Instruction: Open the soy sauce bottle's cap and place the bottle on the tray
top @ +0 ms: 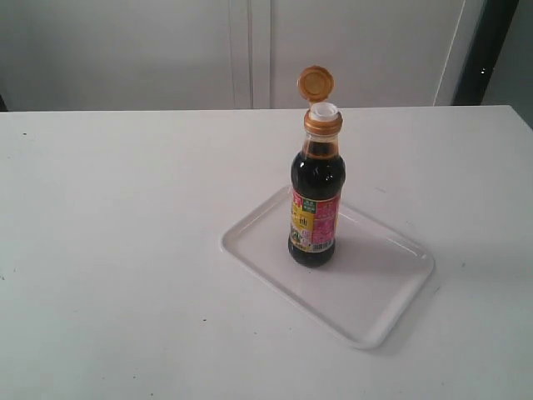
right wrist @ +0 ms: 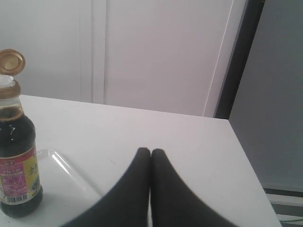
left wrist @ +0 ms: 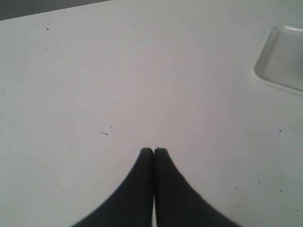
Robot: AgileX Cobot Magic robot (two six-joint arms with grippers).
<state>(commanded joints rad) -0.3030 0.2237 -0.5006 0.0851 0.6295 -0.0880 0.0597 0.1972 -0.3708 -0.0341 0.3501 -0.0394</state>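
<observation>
I'm seeing my left gripper (left wrist: 154,150) clenched on nothing, hovering over bare desk (top: 117,250), well apart from the tray (top: 391,287). The soy sauce bottle (top: 316,200) is standing upright on it, cap (top: 316,84) flipped open. My right gripper (right wrist: 150,151) is hanging clenched and empty beside the bottle.

Soy sauce bottle (top: 316,208): small, clear, near-black liquid, pink-yellow-green label; stands upright on the tray (top: 379,312), toward its far-left part. Cap (top: 316,83): golden-tan, flipped open, hinged back above white spout. Tray: flat white rectangle, low rim, angled on table (top: 117,250).
</observation>
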